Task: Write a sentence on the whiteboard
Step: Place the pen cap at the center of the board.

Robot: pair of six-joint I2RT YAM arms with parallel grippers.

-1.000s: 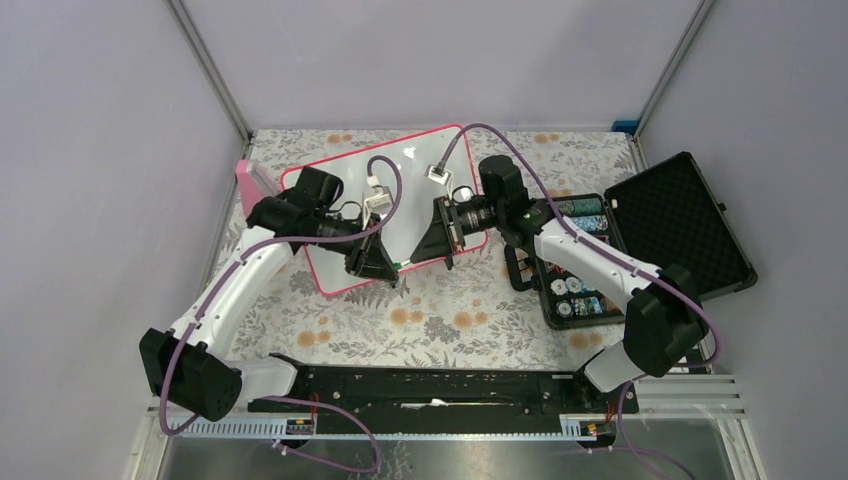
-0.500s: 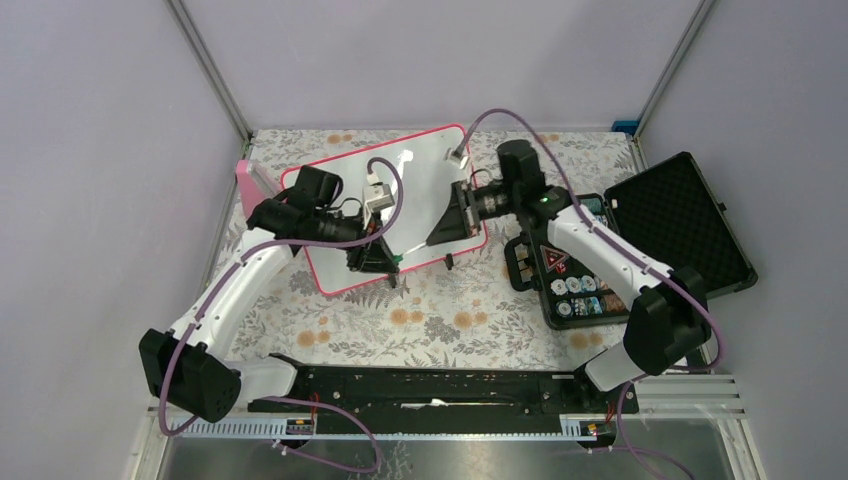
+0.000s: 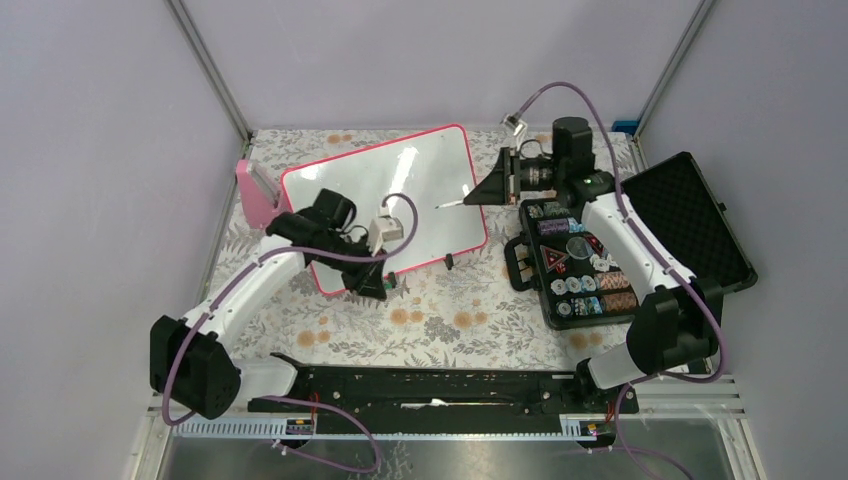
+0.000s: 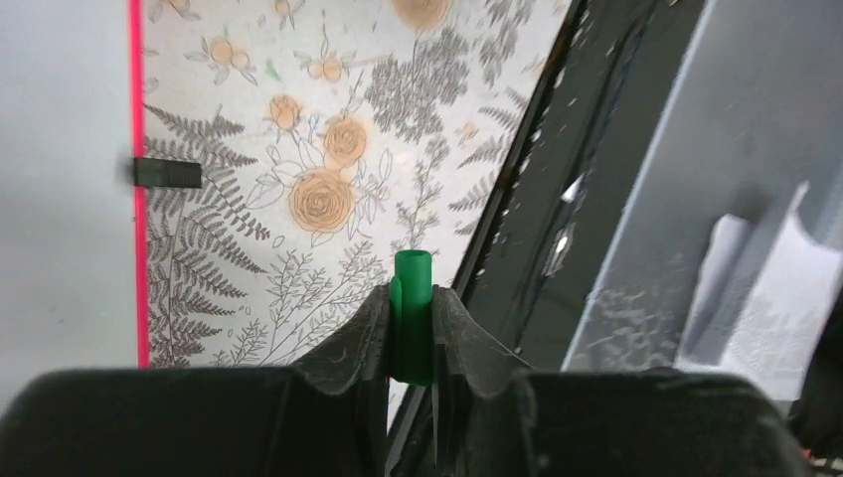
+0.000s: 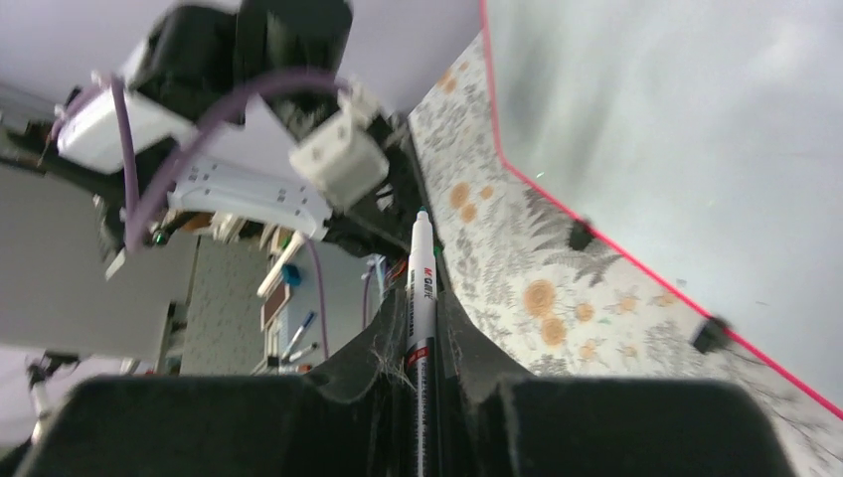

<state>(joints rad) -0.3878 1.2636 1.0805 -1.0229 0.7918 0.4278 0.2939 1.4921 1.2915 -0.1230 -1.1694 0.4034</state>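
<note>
Green plastic shows between the fingertips of the left gripper [image 4: 411,298]: it is pinching a small marker cap [image 4: 413,316], low beside the near edge of the whiteboard [image 3: 400,185]. Under it lies a floral cloth [image 3: 450,310], soft and printed with ferns and orange roses.

The whiteboard lies flat on this cloth, left of the middle and turned at an angle. I see no writing on it, so the sentence is not yet begun, as I judge. The board looks stiff, light and very glossy. On a soft cloth it may slide when a tip pushes on it, so I think the pressure must be light. If it needs steadying, the pink-red frame is the better place to press, not the slippery white face. Two small black clips [image 3: 449,262] sit at its near edge.

Further back, the right gripper [image 5: 421,303] is closed on the barrel of a white marker [image 5: 421,273], uncapped. Its tip hangs over the right part of the board, well clear of the surface. The barrel is smooth and may twist in the jaws.

An open black case [image 3: 690,215] with round chips stands at the right. Pale lilac walls [image 3: 420,60] close the room behind.
</note>
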